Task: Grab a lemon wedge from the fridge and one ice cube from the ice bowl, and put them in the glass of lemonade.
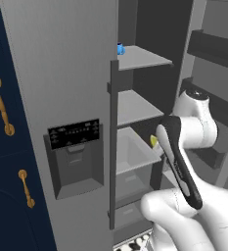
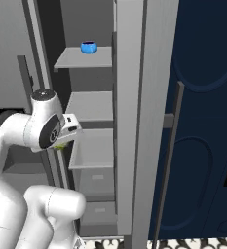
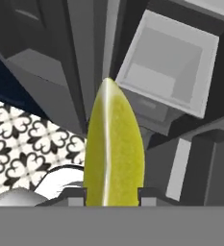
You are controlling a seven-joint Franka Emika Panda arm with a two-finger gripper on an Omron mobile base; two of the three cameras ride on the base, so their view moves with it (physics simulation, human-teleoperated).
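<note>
yellow-green and glossy, the lemon wedge [image 3: 113, 149] is standing up between the two dark finger tips of the gripper [image 3: 113, 194] in the hand view, its pale rind edge running down its middle; the claw is pinching it on both sides, closed on the wedge; in the left base view a sliver of the wedge [image 1: 154, 141] is peeking out just behind the arm's dark-striped link, in front of the open fridge [image 1: 61, 88]; in the right base view a bit of it [image 2: 61, 145] is showing under the white wrist; the fridge's right door is standing open, baring grey shelves [image 1: 137, 107] and a pale drawer bin [image 1: 132, 152] below them; a small blue object [image 2: 88, 47] is sitting on the top shelf, well apart from the hand; the left door is staying shut, carrying the black dispenser panel [image 1: 74, 133]; navy cabinets with brass handles [image 1: 2, 105] are flanking the fridge; black-and-white patterned floor tiles [image 3: 22, 144] are showing under the hand.
</note>
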